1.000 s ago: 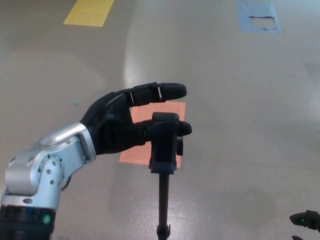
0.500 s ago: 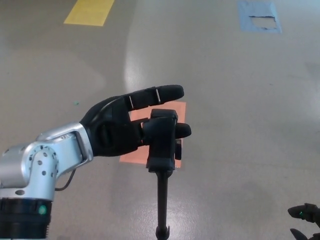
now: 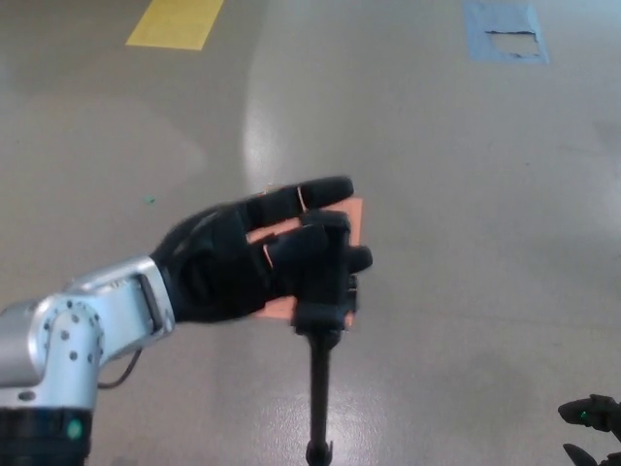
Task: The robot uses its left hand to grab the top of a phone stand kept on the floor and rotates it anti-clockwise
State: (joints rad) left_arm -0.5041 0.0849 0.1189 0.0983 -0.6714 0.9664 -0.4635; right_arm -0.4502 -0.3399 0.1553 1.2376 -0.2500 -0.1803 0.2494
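Note:
The black phone stand [image 3: 320,291] rises from the floor on a thin pole [image 3: 317,398], with its clamp head at picture centre. My left hand [image 3: 247,257] reaches in from the left at the height of the head. Its upper fingers [image 3: 306,197] stretch just over the top of the head, and the thumb [image 3: 354,259] pokes out past its right side. The fingers are still spread, and the hand is blurred. Only a small black part of my right hand [image 3: 592,416] shows at the bottom right corner.
An orange patch [image 3: 351,221] lies on the grey floor behind the stand. A yellow marking [image 3: 175,21] is at the far left and a blue patch [image 3: 505,29] at the far right.
My left hand has drawn back slightly to the left around the stand's head, and its upper fingers have dropped closer to the top. The stand's head has stayed in about the same place.

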